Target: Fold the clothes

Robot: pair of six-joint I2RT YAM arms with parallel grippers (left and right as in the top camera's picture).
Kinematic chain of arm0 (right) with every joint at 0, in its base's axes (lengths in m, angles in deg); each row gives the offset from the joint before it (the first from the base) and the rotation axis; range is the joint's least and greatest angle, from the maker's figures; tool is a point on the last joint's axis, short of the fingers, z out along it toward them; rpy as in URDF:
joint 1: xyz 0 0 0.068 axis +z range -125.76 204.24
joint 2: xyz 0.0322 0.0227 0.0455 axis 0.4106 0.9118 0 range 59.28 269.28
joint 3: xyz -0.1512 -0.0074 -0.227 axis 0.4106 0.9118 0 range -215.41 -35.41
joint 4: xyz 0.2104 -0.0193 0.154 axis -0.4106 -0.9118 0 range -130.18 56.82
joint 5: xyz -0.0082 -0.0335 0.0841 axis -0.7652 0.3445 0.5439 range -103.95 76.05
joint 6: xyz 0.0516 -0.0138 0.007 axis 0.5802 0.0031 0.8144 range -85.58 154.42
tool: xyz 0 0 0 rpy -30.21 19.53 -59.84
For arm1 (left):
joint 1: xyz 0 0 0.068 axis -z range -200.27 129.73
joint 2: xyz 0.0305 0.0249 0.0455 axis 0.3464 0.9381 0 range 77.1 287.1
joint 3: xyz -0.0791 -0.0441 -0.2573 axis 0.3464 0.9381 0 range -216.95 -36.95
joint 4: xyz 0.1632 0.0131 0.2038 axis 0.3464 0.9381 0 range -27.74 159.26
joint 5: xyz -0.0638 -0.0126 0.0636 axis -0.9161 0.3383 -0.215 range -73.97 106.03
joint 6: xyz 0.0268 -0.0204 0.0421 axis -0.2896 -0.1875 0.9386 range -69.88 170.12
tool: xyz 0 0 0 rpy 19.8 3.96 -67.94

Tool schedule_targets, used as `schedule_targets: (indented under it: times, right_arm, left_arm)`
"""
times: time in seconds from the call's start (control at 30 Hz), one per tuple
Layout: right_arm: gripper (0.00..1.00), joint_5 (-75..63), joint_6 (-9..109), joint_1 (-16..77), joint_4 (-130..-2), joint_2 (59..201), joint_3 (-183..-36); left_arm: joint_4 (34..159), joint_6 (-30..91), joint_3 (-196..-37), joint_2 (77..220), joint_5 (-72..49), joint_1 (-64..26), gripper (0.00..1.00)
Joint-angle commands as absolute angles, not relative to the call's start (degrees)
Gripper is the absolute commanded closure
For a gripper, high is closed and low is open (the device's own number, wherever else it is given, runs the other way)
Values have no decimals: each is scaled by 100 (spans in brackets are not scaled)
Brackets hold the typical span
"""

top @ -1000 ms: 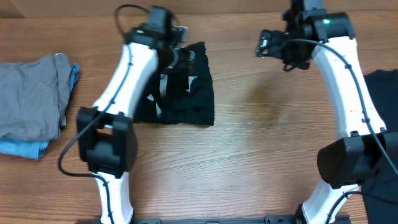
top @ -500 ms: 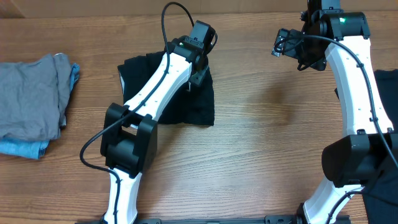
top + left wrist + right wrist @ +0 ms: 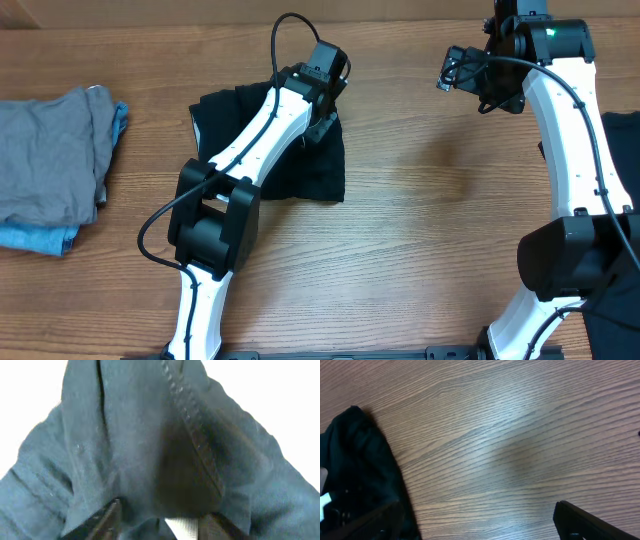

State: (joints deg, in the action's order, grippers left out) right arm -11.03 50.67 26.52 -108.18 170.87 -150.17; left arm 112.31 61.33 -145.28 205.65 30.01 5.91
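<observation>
A black garment [image 3: 300, 172] lies partly folded on the wooden table, left of centre. My left gripper [image 3: 323, 115] is at its upper right corner. In the left wrist view the fingers [image 3: 160, 527] are closing round bunched black cloth [image 3: 130, 435], with a white label between them. My right gripper [image 3: 463, 75] hangs open and empty over bare wood at the back right. In the right wrist view its fingers [image 3: 475, 525] are wide apart, with the black garment's edge [image 3: 360, 470] at the left. A second black garment [image 3: 622, 150] lies at the right edge.
A folded grey garment [image 3: 50, 150] lies at the far left on a light-blue one [image 3: 40, 238]. Bare wooden table [image 3: 430, 200] lies between the two arms. The left arm's white links cross over the black garment.
My left gripper has turned at the garment's upper right corner. The white label and inner side are now hidden, and cloth now lies out further left. The right gripper has shifted slightly right.
</observation>
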Motion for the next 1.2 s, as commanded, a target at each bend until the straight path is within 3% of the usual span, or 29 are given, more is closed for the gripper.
schedule_targets:
  times: [0.0,0.07,0.17,0.27,0.47,0.63,0.7,0.8,0.83,0.9,0.97,1.07,1.17]
  right_arm:
    - [0,-1153,5047,2663,-10807,16956,-15093]
    - [0,-1153,5047,2663,-10807,16956,-15093]
    - [0,-1153,5047,2663,-10807,16956,-15093]
    - [0,-1153,5047,2663,-10807,16956,-15093]
    - [0,-1153,5047,2663,-10807,16956,-15093]
    - [0,-1153,5047,2663,-10807,16956,-15093]
    - [0,-1153,5047,2663,-10807,16956,-15093]
    - [0,-1153,5047,2663,-10807,16956,-15093]
    - [0,-1153,5047,2663,-10807,16956,-15093]
    - [0,-1153,5047,2663,-10807,16956,-15093]
    - [0,-1153,5047,2663,-10807,16956,-15093]
    - [0,-1153,5047,2663,-10807,16956,-15093]
    - [0,-1153,5047,2663,-10807,16956,-15093]
  left_arm:
    - [10957,6165,-14502,20642,3204,597,58]
    - [10883,6146,-14506,20642,3388,597,70]
    - [10866,5827,-14554,20642,4247,595,96]
    - [10872,5630,-14688,20631,5060,577,96]
    - [10892,5451,-14930,20631,5141,199,94]
    - [10839,4917,-14930,20631,4586,-609,84]
    - [10820,4716,-14930,20631,4089,-968,68]
    - [11386,4552,-15357,20467,3058,-1267,55]
    - [11744,4541,-15665,20340,2693,-1265,46]
    - [12721,4539,-16395,20069,1211,-1171,34]
    - [13438,4541,-16491,19999,785,-972,29]
    - [13873,4635,-16124,20056,1056,-673,23]
    - [14026,4738,-15649,20056,1089,-511,23]
